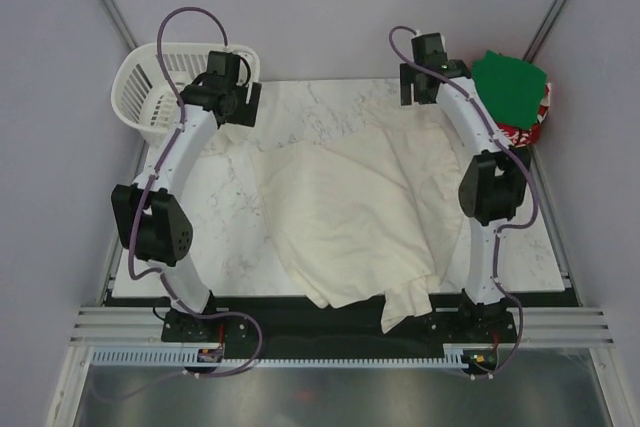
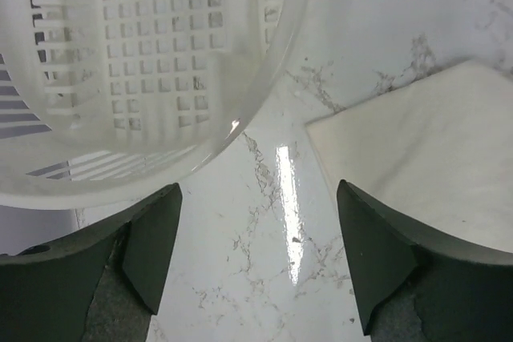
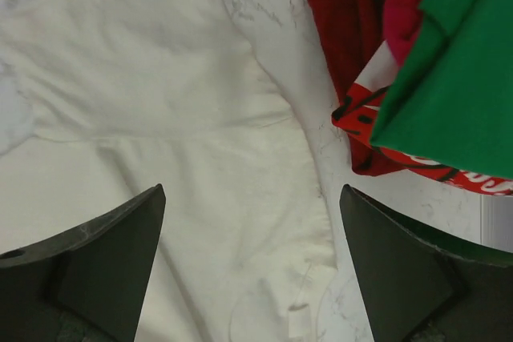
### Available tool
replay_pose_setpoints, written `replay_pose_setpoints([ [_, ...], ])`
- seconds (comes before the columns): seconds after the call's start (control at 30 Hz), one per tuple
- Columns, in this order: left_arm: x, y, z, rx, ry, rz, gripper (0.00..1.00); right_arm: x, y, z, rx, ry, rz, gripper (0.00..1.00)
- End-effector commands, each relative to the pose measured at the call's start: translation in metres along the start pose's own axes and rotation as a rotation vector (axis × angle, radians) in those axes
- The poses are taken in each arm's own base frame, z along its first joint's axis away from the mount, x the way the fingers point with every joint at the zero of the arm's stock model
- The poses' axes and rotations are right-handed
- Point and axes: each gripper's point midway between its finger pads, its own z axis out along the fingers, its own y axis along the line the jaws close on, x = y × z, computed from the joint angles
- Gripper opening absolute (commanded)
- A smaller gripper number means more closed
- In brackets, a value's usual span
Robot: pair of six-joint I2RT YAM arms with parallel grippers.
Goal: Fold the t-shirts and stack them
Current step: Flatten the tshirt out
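With the cream t-shirt point(image 1: 350, 212) spread on the table point(image 1: 220, 237), hem drooping over the near edge, the left gripper point(image 2: 258, 190) and right gripper point(image 3: 252, 190), both wide open and empty near its far corners, should pinch evenly, avoiding the green t-shirt point(image 1: 510, 82) beyond.

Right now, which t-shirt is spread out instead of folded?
The cream t-shirt, lying open across the middle of the table. The green t-shirt sits folded on the red t-shirt at the far right corner.
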Motion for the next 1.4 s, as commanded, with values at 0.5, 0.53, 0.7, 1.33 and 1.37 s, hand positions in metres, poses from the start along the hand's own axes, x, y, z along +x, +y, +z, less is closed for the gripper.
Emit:
replay_pose_setpoints([
  [0.5, 0.075, -0.201, -0.065, 0.663, 0.029, -0.313, 0.77, 0.073, 0.032, -0.091, -0.358, -0.042, 0.099, 0.98],
  [0.53, 0.08, -0.207, -0.058, 0.668, 0.055, -0.32, 0.76, 0.077, 0.034, -0.092, -0.37, -0.038, 0.099, 0.98],
  [0.7, 0.104, -0.225, -0.008, 0.617, 0.165, -0.312, 0.74, 0.092, 0.042, -0.093, -0.414, -0.021, 0.11, 0.98],
  [1.33, 0.087, -0.129, 0.111, 0.224, 0.323, -0.191, 0.71, 0.106, 0.046, -0.083, -0.404, 0.01, 0.085, 0.98],
  [1.37, 0.098, -0.126, 0.12, 0.19, 0.359, -0.159, 0.71, 0.107, 0.047, -0.081, -0.404, 0.014, 0.088, 0.98],
])
